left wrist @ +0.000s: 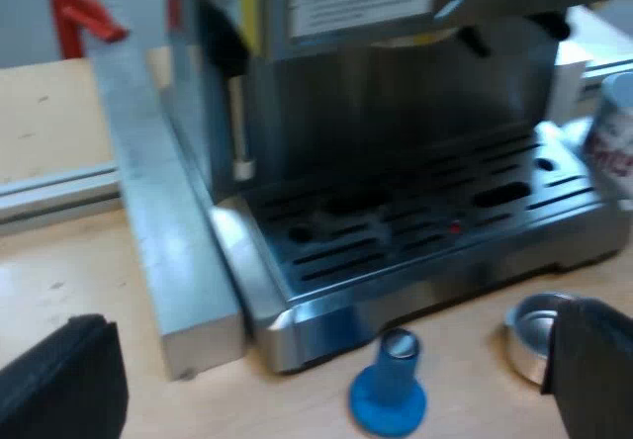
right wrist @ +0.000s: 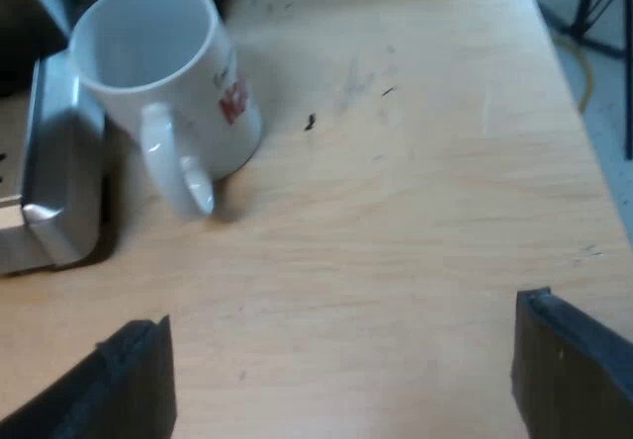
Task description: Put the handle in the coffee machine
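Observation:
The espresso machine (left wrist: 396,113) stands before my left gripper (left wrist: 326,388), whose black fingers (left wrist: 59,385) are spread wide and open with nothing between them. A blue tamper (left wrist: 388,395) stands upright on the wooden table just before the drip tray (left wrist: 425,231). Beside it lies the round metal cup of the holder (left wrist: 537,325); its handle is hidden behind one of my fingers. My right gripper (right wrist: 346,380) hangs open over bare table, a short way from a white mug (right wrist: 163,83) with a red print next to the machine's base (right wrist: 54,162).
An aluminium rail (left wrist: 158,221) runs along the machine's side, with a red clamp (left wrist: 79,14) at its far end. The mug (left wrist: 613,142) also stands at the drip tray's end. The table edge (right wrist: 584,142) drops to the floor beyond the right gripper.

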`<action>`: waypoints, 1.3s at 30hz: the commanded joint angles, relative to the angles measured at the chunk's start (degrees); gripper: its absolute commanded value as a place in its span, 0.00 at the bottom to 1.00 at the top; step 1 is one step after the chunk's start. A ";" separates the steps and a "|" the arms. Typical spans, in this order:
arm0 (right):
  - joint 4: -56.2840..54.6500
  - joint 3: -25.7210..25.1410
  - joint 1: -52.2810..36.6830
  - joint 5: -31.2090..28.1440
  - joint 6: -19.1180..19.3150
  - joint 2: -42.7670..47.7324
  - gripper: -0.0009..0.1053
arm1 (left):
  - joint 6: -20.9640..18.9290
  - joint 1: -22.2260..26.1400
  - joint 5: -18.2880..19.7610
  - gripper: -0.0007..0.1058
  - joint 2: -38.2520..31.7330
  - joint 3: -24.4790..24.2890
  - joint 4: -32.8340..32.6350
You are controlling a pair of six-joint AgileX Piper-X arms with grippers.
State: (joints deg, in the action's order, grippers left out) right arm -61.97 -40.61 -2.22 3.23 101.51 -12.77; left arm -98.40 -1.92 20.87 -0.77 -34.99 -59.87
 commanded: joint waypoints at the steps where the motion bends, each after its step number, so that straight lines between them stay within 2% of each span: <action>1: -1.26 -2.83 0.91 0.86 0.74 -3.08 0.68 | -0.69 -3.08 0.41 0.83 1.78 -1.91 0.20; 11: -11.04 -11.90 7.81 0.86 4.17 -14.00 0.68 | 0.15 -14.97 0.79 0.83 8.74 -5.71 0.20; 21: -15.39 -17.78 15.79 0.97 2.64 -22.95 0.68 | 2.00 -26.97 2.21 0.83 13.50 -5.71 0.20; 24: -15.63 -18.94 19.22 0.97 1.10 -25.89 0.68 | 2.65 -28.88 2.19 0.83 14.27 -5.71 0.20; 29: -15.22 -19.21 26.60 0.19 -3.08 -31.25 0.68 | 6.14 -36.37 2.54 0.83 17.91 -5.71 0.20; 35: -13.03 -19.21 34.54 -3.72 -7.73 -37.61 0.68 | 8.57 -40.14 2.62 0.83 21.31 -5.71 0.20; 39: -10.99 -19.21 36.34 -4.30 -10.28 -40.81 0.68 | 10.33 -40.37 3.11 0.83 23.25 -5.36 1.10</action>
State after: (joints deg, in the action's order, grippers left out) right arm -73.24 -59.32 33.96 -0.58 91.76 -53.44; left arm -88.53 -42.00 23.64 22.24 -40.22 -59.59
